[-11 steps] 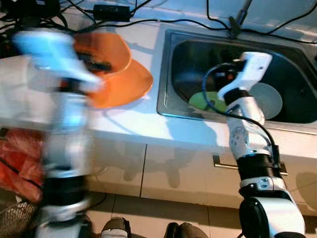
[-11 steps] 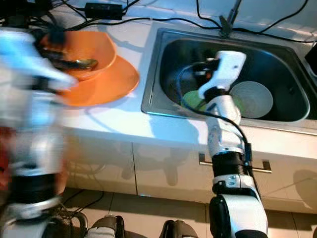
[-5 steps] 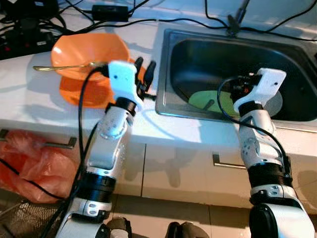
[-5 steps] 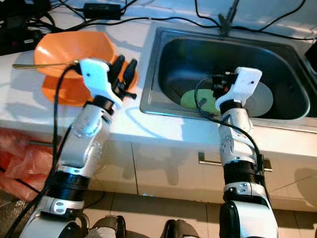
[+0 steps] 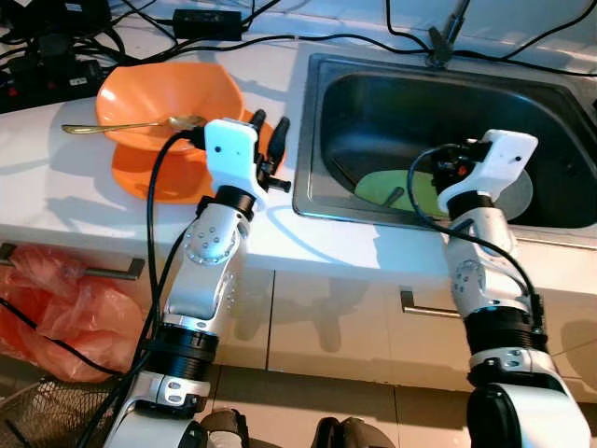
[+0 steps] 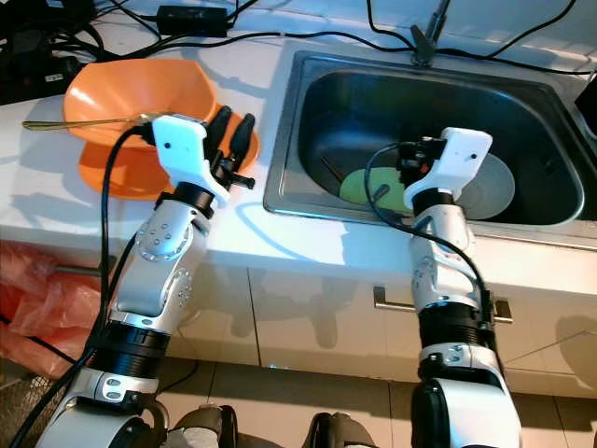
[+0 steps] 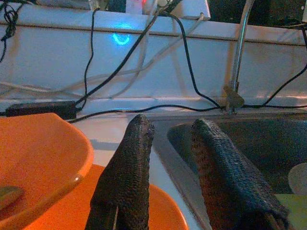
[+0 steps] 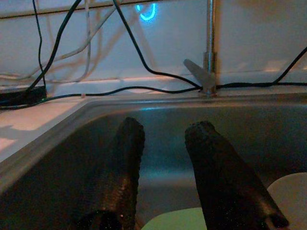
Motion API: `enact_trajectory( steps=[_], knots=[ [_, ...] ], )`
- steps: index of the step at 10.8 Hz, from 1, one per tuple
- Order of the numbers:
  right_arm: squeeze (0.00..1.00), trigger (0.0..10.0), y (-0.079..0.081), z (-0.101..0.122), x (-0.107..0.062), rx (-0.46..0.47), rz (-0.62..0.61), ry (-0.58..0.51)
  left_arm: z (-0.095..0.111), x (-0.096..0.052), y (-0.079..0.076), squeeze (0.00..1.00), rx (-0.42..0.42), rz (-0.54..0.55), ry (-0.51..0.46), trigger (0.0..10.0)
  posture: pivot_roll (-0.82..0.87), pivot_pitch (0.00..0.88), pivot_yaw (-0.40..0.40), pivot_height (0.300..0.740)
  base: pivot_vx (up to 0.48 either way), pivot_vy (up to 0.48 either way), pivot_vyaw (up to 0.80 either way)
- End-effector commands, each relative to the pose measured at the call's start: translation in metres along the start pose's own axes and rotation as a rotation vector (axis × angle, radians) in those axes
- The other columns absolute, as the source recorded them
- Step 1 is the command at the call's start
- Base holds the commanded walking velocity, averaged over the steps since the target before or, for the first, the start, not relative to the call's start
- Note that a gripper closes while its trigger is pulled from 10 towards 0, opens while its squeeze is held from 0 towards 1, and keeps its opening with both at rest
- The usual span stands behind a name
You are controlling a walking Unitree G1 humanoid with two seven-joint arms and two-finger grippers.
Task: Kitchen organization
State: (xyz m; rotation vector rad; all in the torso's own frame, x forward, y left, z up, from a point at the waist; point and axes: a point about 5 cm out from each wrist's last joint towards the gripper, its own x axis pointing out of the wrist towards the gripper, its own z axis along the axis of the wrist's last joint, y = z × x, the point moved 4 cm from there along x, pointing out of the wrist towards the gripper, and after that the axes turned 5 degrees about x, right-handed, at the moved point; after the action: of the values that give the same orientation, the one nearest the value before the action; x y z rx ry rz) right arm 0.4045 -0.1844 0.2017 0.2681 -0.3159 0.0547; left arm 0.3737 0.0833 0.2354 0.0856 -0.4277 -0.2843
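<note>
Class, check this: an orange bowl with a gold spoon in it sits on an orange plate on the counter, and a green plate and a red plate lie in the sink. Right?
Not quite. The second plate in the sink is white or pale grey, not red, as the right eye view shows. The rest holds: orange bowl with gold spoon on an orange plate, and a green plate in the sink.

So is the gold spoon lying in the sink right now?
No, the spoon rests across the orange bowl on the counter, to the left of the sink.
</note>
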Motion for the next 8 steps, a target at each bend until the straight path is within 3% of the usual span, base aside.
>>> enact_trajectory(
  steps=[1,4,8],
  knots=[
    [0.0,10.0,-0.0032,-0.0021,-0.0022,0.003,-0.012,0.005,-0.0025,-0.0015,0.0006,0.0,0.001,0.012,0.004,10.0,0.07,0.158,-0.049,0.723,0.0,0.0,0.0],
    [0.0,10.0,-0.0026,-0.003,-0.0024,0.009,-0.012,0.005,-0.0026,-0.0006,0.0031,0.0,0.025,0.026,0.001,10.0,0.07,0.155,-0.045,0.723,0.0,0.0,0.0],
    [0.0,10.0,0.001,-0.0065,-0.0037,0.014,-0.004,0.012,-0.0027,-0.001,0.0026,0.0,0.038,0.024,0.0,10.0,0.07,0.149,-0.042,0.723,0.0,-0.313,0.0]
  ],
)
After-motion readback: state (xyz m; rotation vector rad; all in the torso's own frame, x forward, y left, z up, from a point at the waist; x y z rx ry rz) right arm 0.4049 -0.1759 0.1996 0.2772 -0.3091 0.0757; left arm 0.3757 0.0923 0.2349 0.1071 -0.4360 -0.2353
